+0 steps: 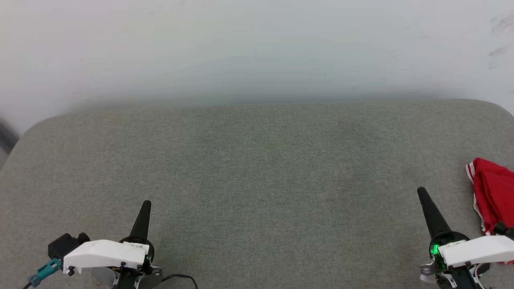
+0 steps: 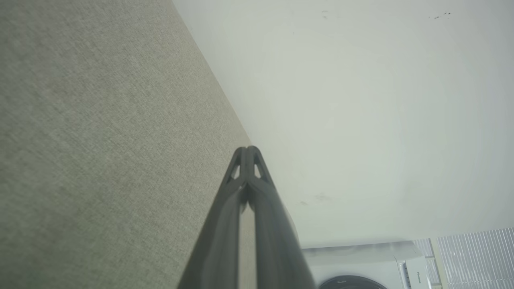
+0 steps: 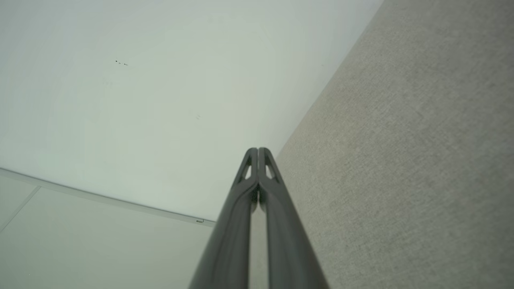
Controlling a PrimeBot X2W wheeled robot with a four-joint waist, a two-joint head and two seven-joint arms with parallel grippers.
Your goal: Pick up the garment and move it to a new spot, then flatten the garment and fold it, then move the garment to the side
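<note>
1. Wall (image 1: 257,48): pale and plain, with a few dark scuffs at the upper right of the head view. It carries no legible writing.
2. Pad (image 1: 257,168): grey woven fabric with rounded far corners. Its far edge meets the wall and its near edge is cut off by the frame. You have open fabric across the whole middle, between the two grippers.
3. Garment (image 1: 492,196): red with red-and-white striped trim, bunched at the pad's right edge. The frame cuts it off on the right, and the white wrist housing hides its lower part. You can read nothing in the bunched folds.
4. Washer (image 2: 361,265): white with a dark round door, cut off at the bottom of the left wrist view. The small label on its panel is too small to read with confidence. A slatted panel (image 2: 474,257) stands beside it.
5. Left gripper (image 1: 146,204): over the pad at lower left. The left wrist view (image 2: 249,150) shows it clenched, tips touching, nothing between them.
6. Right gripper (image 1: 421,192): at lower right, near the garment with its fingers apart from the cloth. The right wrist view (image 3: 259,150) shows it clenched and empty.
7. Small items: a teal connector (image 1: 46,271) and a cable (image 1: 180,277) at the left wrist, and a green light (image 1: 434,249) at the right wrist.
</note>
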